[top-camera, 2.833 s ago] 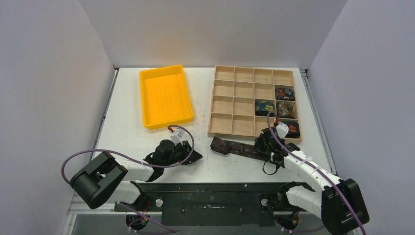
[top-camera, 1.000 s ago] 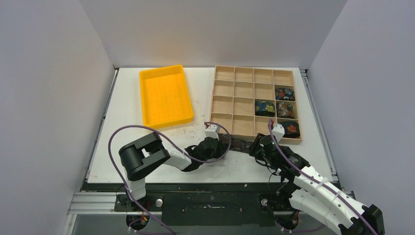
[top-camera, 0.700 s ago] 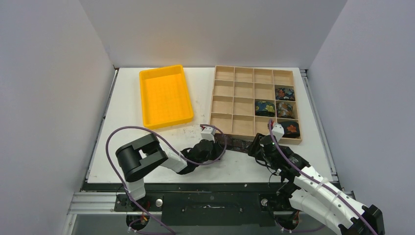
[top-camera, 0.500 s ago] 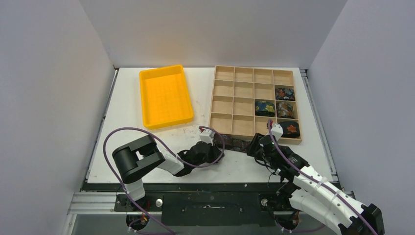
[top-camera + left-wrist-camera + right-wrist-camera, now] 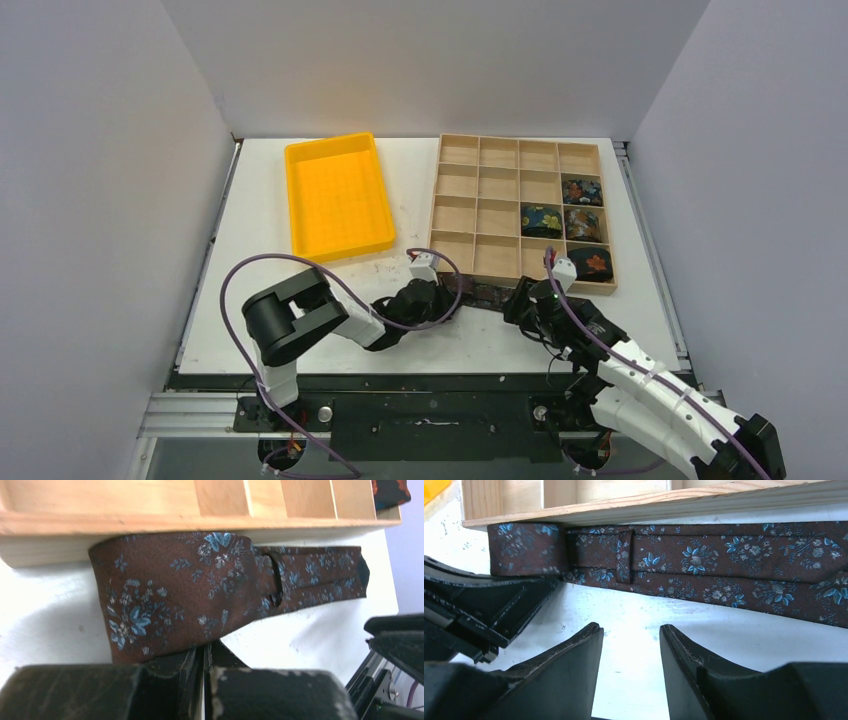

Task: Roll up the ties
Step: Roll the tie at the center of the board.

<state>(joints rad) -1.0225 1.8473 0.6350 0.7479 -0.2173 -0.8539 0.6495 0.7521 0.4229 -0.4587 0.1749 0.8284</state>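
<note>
A dark brown tie [image 5: 190, 590] with small blue flowers lies flat along the wooden tray's front wall [image 5: 100, 522], its left end folded over. The tie [image 5: 704, 565] also stretches across the right wrist view and shows between the two grippers from above [image 5: 490, 293]. My left gripper [image 5: 205, 652] is shut, its tips against the folded end's near edge [image 5: 448, 297]. My right gripper [image 5: 631, 630] stands open just short of the tie's middle, only bare table between its fingers [image 5: 518, 300]. Several rolled ties [image 5: 541, 219] sit in the tray's right-hand cells.
The wooden tray [image 5: 432, 240] with many cells fills the back right. A yellow bin [image 5: 340, 195] stands at the back left. The left gripper's black body [image 5: 484, 610] sits close to the left of my right fingers. White walls enclose the table.
The left arm has moved a little rightward to the tie's left end, and the tie now lies against the tray wall. The right jaws have closed a little.
</note>
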